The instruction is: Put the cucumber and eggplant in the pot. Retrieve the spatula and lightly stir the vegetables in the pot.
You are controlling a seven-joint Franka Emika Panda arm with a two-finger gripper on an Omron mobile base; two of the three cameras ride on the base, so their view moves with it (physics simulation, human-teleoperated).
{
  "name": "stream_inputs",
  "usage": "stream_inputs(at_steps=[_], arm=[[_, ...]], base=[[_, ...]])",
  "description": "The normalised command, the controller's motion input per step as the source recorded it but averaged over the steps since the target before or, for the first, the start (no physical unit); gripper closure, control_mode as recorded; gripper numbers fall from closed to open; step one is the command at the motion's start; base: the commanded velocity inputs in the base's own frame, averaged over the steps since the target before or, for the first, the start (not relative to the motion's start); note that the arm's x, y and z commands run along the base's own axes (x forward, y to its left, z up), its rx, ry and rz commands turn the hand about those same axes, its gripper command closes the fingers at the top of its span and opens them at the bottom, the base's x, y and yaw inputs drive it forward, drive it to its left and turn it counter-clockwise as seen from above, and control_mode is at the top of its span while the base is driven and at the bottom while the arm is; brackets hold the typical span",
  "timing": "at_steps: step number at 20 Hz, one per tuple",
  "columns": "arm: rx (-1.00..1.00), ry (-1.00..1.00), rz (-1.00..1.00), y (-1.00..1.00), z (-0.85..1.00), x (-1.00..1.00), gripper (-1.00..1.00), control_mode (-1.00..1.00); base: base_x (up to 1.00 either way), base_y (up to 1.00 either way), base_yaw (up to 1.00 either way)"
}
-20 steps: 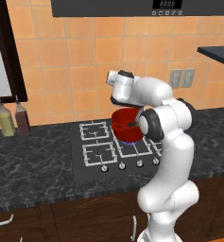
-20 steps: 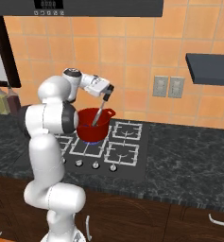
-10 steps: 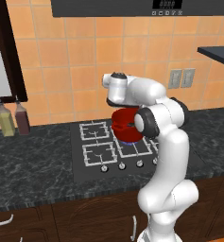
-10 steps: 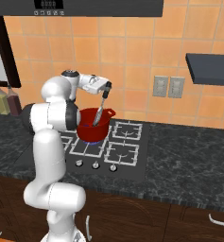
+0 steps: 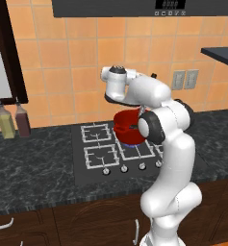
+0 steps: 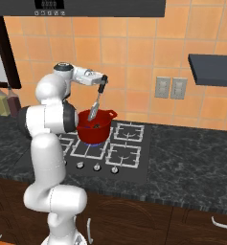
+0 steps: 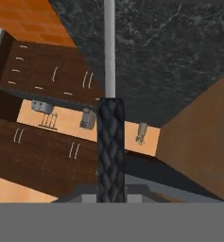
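Spatula held over the red pot

The gripper (image 6: 103, 84), clenched on the dark handle, hangs the spatula (image 6: 96, 105) tilted toward 7 o'clock, its grey head at the rim of the pot (image 6: 94, 130). The pot sits on the stove's (image 6: 119, 155) centre burner, dim dark vegetables (image 6: 92, 127) inside; two bottles (image 5: 13, 121) stand far at 9 o'clock.

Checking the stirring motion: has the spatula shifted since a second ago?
Yes. In the right base view the spatula has tilted and lifted, its head now near the pot rim.
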Motion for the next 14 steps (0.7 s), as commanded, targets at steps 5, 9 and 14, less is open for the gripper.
stream_inputs(at_steps=[5,9,14], arm=[[0.0,0.27,0.0,0.16,-0.23,-0.11,1.0,-1.0],[0.0,0.2,0.0,0.17,-0.01,0.23,1.0,-1.0],[0.0,0.09,0.0,0.38,-0.23,0.06,1.0,-1.0]], base=[[0.0,0.0,0.0],[0.0,0.0,0.0],[0.0,0.0,0.0]])
